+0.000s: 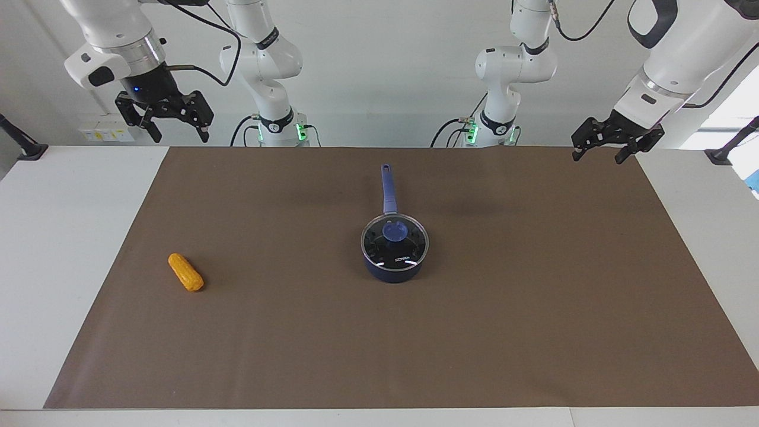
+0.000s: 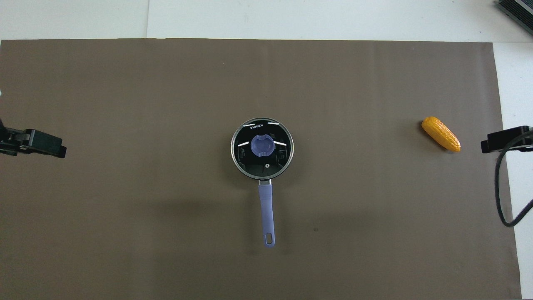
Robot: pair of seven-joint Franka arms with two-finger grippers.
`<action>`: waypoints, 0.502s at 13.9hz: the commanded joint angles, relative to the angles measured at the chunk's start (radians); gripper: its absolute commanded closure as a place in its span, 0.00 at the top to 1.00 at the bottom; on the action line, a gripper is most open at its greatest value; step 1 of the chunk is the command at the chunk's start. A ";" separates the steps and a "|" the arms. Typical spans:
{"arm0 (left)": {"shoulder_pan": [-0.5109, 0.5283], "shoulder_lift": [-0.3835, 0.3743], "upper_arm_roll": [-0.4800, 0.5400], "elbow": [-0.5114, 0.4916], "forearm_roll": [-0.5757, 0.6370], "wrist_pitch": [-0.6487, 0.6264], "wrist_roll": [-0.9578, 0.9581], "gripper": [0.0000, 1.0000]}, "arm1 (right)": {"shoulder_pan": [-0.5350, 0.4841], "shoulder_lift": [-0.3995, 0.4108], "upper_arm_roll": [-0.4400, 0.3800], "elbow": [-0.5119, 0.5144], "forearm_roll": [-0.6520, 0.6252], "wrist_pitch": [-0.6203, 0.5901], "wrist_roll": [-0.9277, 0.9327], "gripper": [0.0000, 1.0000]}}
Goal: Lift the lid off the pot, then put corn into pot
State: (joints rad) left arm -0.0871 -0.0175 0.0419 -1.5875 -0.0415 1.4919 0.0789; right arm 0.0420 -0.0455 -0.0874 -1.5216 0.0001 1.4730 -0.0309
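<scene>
The left gripper is hanging open and empty over the mat's one end, the right gripper likewise open over its own end. The corn is lying nearest the right gripper; the pot, the lid sitting on it, is resting midway between both.

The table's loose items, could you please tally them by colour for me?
Blue: 2, the pot and the lid with its blue knob, resting on it.
Orange-yellow: 1, the corn.
Total: 3.
</scene>
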 commanded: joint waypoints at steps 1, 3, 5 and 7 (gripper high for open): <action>-0.045 -0.026 -0.002 -0.031 0.005 0.021 -0.014 1.00 | -0.004 -0.021 0.002 -0.018 0.003 0.003 -0.024 1.00; -0.098 -0.015 -0.001 -0.023 0.006 0.045 -0.037 1.00 | -0.004 -0.019 0.002 -0.018 0.003 0.003 -0.024 1.00; -0.167 -0.003 -0.001 -0.025 0.008 0.067 -0.126 1.00 | -0.004 -0.021 0.002 -0.018 0.003 0.003 -0.024 1.00; -0.236 0.019 -0.001 -0.023 0.008 0.097 -0.221 1.00 | -0.004 -0.019 0.002 -0.018 0.003 0.003 -0.024 1.00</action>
State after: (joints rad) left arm -0.2611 -0.0053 0.0272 -1.5910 -0.0424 1.5467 -0.0677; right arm 0.0420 -0.0455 -0.0874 -1.5216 0.0001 1.4730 -0.0309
